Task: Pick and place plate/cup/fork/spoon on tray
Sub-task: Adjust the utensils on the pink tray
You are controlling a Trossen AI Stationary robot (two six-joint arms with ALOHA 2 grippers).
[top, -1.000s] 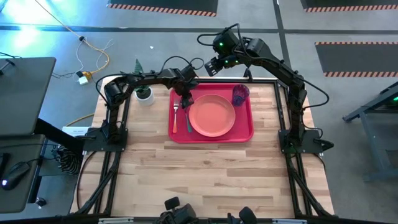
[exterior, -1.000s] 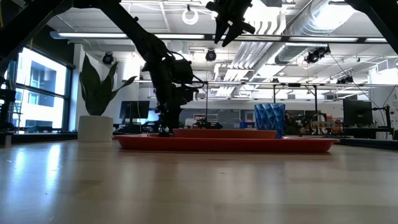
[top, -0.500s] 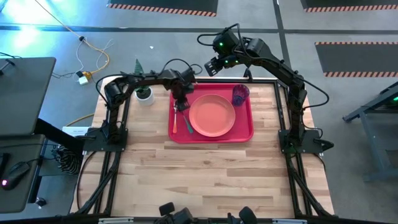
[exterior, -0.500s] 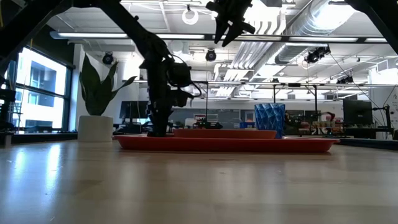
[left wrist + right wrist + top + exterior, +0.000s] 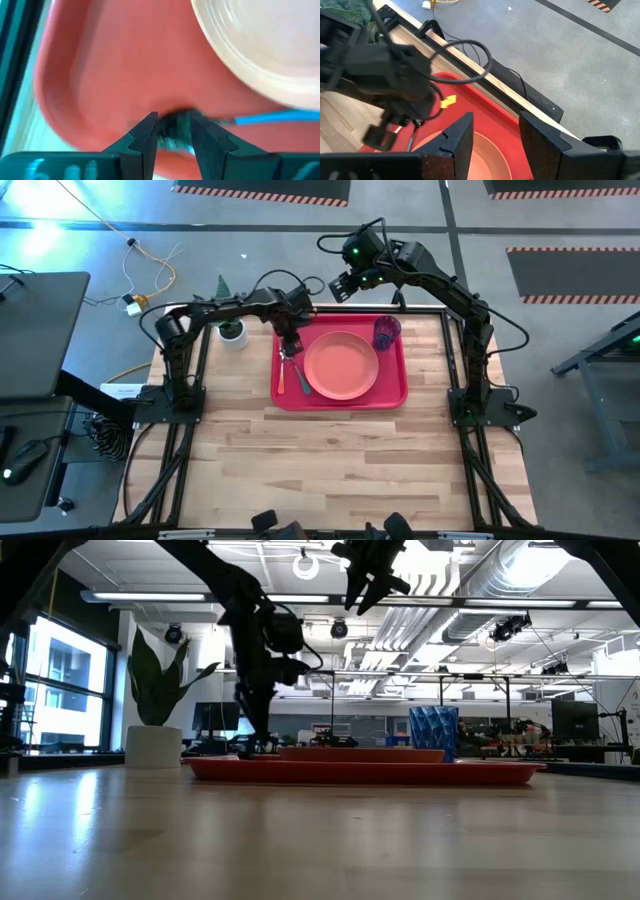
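Note:
The red tray (image 5: 390, 395) lies at the table's far middle. On it sit the pink plate (image 5: 341, 366) and, at its far right corner, the blue cup (image 5: 386, 331). Left of the plate lie the orange-handled fork (image 5: 281, 375) and the teal-handled spoon (image 5: 303, 380). My left gripper (image 5: 290, 348) hangs open, pointing down, just above the spoon's bowl (image 5: 172, 134). The bowl shows between its fingertips, and the teal handle (image 5: 265, 118) runs along the plate's rim. My right gripper (image 5: 343, 285) waits open, high beyond the tray's far edge.
A small potted plant (image 5: 230, 330) stands at the table's far left, close to the left arm. Bare wooden tabletop (image 5: 330, 470) stretches from the tray toward the near edge.
My left gripper has risen from the tray floor and drifted slightly toward the table's left, its finger gap unchanged. The fork lies on the tray where it was, but the spoon has turned a little.

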